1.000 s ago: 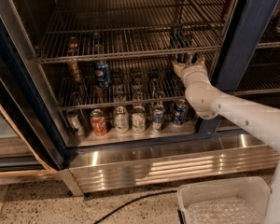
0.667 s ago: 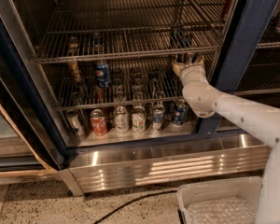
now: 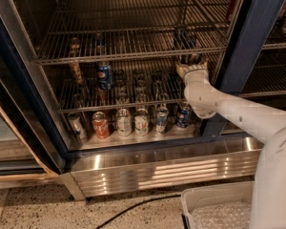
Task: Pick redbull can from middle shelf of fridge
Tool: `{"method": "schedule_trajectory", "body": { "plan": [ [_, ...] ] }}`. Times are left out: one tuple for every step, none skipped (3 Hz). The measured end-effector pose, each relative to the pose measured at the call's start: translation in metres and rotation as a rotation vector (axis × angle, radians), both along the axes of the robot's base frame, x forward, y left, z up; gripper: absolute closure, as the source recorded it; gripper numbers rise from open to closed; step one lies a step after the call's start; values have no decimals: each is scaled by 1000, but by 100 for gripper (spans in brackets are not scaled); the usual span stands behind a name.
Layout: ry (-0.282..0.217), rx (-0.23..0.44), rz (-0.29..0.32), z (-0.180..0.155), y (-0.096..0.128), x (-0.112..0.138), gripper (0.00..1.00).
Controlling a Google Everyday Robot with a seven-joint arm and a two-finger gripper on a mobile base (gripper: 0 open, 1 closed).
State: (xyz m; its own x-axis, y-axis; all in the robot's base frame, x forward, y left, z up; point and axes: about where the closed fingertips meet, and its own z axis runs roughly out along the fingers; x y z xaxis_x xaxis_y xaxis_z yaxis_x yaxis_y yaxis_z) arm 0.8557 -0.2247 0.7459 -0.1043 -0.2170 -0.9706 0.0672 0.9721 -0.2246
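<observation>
The fridge (image 3: 257, 42) stands open, with a dark blue frame and wire racks. My white arm reaches in from the right. The gripper (image 3: 188, 51) is well back at the right of the middle shelf (image 3: 133, 54), a silver wire rack. A slim dark can with a bluish tint, which looks like the redbull can (image 3: 184, 36), stands on that rack right at the gripper and is partly hidden by it. Two more slim cans (image 3: 75, 44) stand at the left of the same rack.
On the same rack as the gripper stands a blue Pepsi can (image 3: 104, 75). A row of cans (image 3: 124, 122), one of them red (image 3: 100, 125), lines the fridge floor. A steel kick panel (image 3: 157, 168), a black cable (image 3: 133, 209) and a white bin (image 3: 219, 209) lie in front.
</observation>
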Motion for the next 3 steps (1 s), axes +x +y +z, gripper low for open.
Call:
{"method": "schedule_trajectory", "body": {
  "plan": [
    [7, 8, -19, -6, -6, 4, 50],
    [7, 8, -19, -6, -6, 4, 72],
    [7, 8, -19, -6, -6, 5, 95]
  ]
}}
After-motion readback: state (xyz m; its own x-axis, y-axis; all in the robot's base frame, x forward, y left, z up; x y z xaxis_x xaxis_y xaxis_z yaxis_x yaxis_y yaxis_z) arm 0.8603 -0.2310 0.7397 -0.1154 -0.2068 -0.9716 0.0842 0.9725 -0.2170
